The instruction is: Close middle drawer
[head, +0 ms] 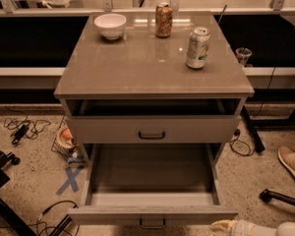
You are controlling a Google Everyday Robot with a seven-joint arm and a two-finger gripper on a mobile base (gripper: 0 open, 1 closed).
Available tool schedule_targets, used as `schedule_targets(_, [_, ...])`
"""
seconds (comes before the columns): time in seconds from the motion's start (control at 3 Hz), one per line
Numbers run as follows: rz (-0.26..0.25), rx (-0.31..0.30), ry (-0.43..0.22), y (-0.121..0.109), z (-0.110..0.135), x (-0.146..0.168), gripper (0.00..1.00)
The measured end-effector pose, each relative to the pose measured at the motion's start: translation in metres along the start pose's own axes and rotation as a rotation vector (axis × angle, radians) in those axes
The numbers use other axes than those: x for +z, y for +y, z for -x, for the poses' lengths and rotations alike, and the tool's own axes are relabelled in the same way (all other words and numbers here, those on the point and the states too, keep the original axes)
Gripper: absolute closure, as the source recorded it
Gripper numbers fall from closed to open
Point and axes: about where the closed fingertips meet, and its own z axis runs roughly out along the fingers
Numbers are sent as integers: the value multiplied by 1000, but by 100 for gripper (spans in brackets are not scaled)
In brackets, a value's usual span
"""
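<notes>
The middle drawer (151, 214) is pulled far out from the pale-grey cabinet (152, 63). Its flat front faces me at the bottom of the camera view, with a small dark bar handle (152, 224) at centre and a deep dark-grey box (150, 168) behind it. The matching drawer front of the tier above (151, 129) sits nearly flush under the cabinet top. My gripper (225, 226) is a pale shape at the bottom right edge, its fingers just in front of the right end of the middle drawer's front.
On the cabinet top stand a white bowl (110, 24), a brown can (163, 19) and a green-white can (197, 47). On the floor are cables (22, 128), a wire basket (66, 139), a blue tape X (70, 179), a shoe (292, 162) and a chair base (0, 181).
</notes>
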Motion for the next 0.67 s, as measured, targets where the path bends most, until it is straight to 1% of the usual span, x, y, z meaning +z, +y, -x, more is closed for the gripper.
schedule_targets(0.33, [19, 23, 10, 5, -1, 9, 100])
schedule_targets(0.67, [26, 57, -13, -6, 1, 39, 100])
